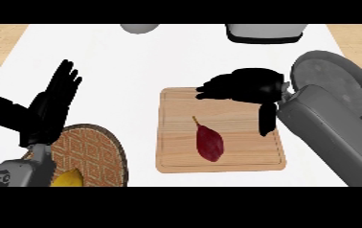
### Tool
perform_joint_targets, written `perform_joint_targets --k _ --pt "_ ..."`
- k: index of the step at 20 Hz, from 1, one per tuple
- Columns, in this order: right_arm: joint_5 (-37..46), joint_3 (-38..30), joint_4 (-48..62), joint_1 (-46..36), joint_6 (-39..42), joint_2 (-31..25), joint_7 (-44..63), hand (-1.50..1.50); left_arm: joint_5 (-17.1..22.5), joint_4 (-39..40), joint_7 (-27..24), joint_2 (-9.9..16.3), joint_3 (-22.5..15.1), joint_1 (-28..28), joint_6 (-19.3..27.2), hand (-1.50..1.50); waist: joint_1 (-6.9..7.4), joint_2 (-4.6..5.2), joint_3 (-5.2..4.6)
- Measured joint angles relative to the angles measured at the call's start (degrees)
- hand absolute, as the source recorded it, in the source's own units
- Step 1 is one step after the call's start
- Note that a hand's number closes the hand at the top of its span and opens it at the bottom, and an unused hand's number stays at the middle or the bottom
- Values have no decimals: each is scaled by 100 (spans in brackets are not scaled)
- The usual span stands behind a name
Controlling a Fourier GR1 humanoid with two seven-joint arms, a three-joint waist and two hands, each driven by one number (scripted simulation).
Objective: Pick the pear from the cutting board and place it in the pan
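Head view: right hand (240, 88) over cutting board (176, 141) (fingers relaxed).

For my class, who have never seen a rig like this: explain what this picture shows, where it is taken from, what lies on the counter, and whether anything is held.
The view looks steeply down from the robot's head onto a white counter. Two grey forearms end in black hands. The left robot hand rests open at the left, fingers up. The right robot hand hovers over the far end of a wooden cutting board, holding nothing. A dark red pear lies on the board, untouched. A grey pan sits at the right, partly hidden by the forearm. At lower left, a woven mat carries something yellow.
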Motion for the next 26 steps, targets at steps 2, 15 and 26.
perform_joint_targets --k 2,15,26 --pt "41 -130 -213 114 121 166 150 -150 -12 137 -54 -26 67 -48 -83 0 -5 2 0" --pt "1125 -301 -375 543 455 1189 904 -150 -302 92 7 -290 187 -54 -197 0 23 10 1" --pt "2016 -392 334 678 279 1719 395 -150 -523 0 100 -467 293 -51 -306 0 30 13 1"
